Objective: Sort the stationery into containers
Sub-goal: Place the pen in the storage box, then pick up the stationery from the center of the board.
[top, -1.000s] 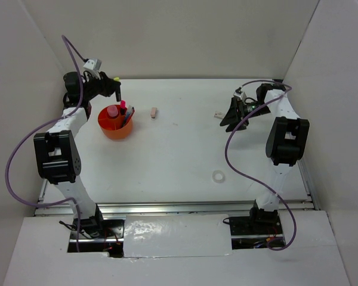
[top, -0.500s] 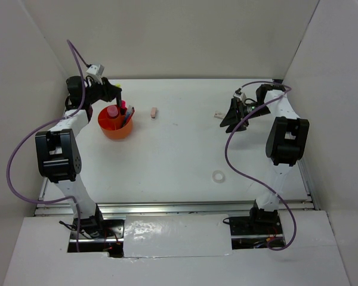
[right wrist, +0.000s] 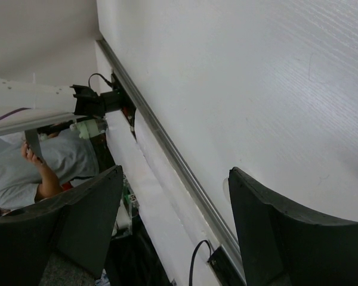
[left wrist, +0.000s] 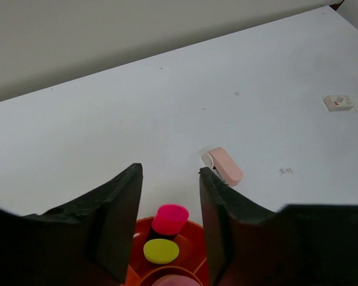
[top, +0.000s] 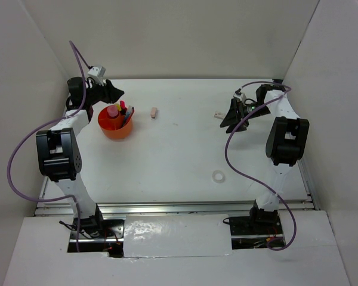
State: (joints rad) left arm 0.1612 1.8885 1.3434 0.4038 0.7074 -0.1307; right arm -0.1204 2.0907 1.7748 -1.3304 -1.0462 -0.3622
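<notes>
The round orange plastic tub (top: 116, 132) sits at about 10 o'clock on the white bench (top: 179, 155), close to the far left corner and well within the left arm's reach. A pink-capped glue stick (top: 112, 111) stands upright in it beside a few slim pens. In the left wrist view a magenta cap (left wrist: 170, 218) and a yellow cap (left wrist: 161, 251) poke up side by side just inside the rim, kept vertical by the dividers, I judge.

The left end effector (top: 112, 92) hangs just past the tub at its 12 o'clock, above the rim. Its black fingers (left wrist: 116, 208) are parted and there is nothing between them. From that pose I judge it is free for the next piece.

At the tub's 3 o'clock, near it, a pale pink oblong stapler (top: 154, 112) lies flat on the bench. It is the closest loose item and a sensible next pick for the left arm.

Further out, at about 2 o'clock on the bench, a small white eraser (top: 217, 115) lies just beside the right end effector (top: 234, 117). Its jaws are spread wide and empty. Its own camera looks toward the near edge and misses the eraser, so I cannot tell whether it is lined up.

A clear tape ring (top: 218, 176) lies alone toward 5 o'clock, well apart from both arms. With three pieces loose, the sorting looks well along but unfinished
</notes>
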